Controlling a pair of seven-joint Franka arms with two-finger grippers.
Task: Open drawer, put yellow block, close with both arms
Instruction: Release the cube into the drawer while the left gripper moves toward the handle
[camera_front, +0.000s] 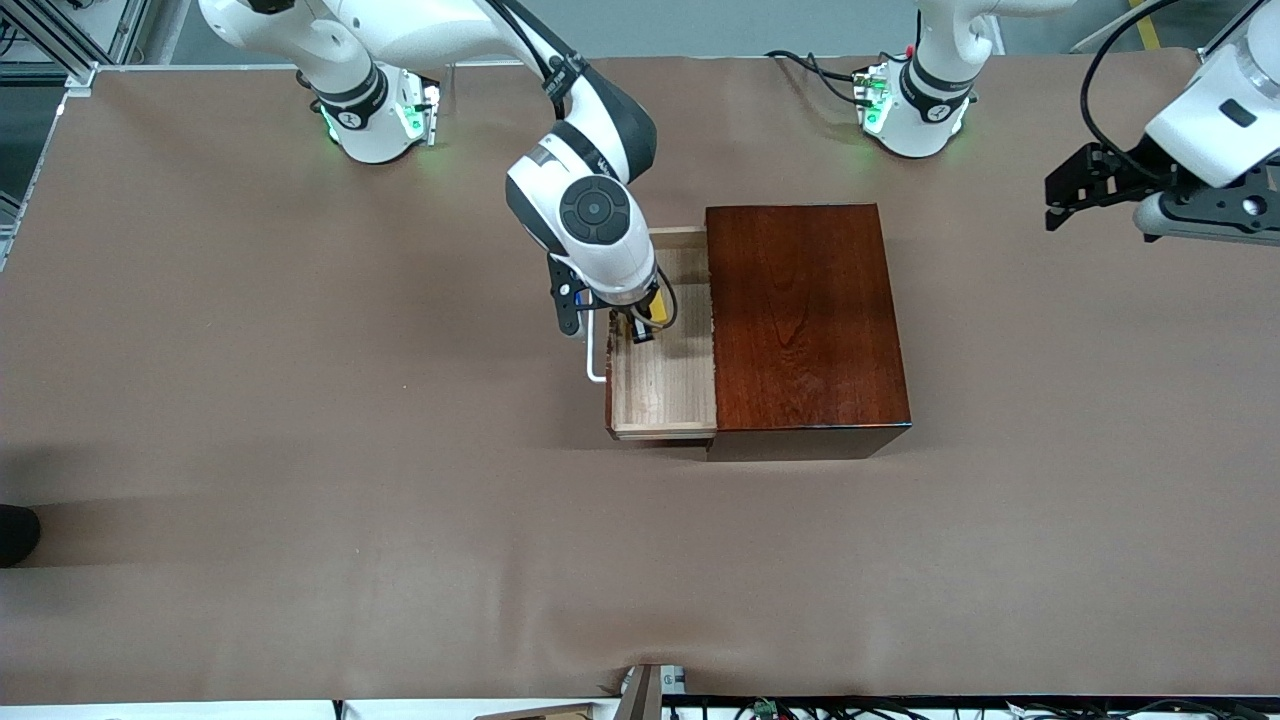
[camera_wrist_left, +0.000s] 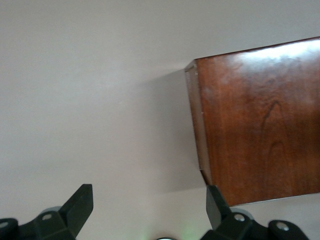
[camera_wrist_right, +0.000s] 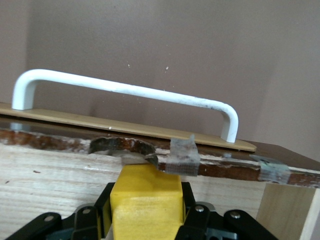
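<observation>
The pale wood drawer (camera_front: 668, 395) stands pulled out of the dark reddish-brown box (camera_front: 803, 322) toward the right arm's end, its white bar handle (camera_front: 592, 360) on the outer face. My right gripper (camera_front: 648, 322) is down inside the drawer, shut on the yellow block (camera_front: 660, 308). In the right wrist view the block (camera_wrist_right: 146, 204) sits between the black fingers (camera_wrist_right: 102, 212), close to the drawer's front wall and handle (camera_wrist_right: 125, 89). My left gripper (camera_front: 1062, 205) is open and empty, up in the air past the box at the left arm's end; its view shows the box (camera_wrist_left: 260, 120).
Brown paper (camera_front: 300, 450) covers the table. The two arm bases (camera_front: 375, 115) stand along the edge farthest from the front camera. A dark object (camera_front: 15, 532) lies at the table edge at the right arm's end.
</observation>
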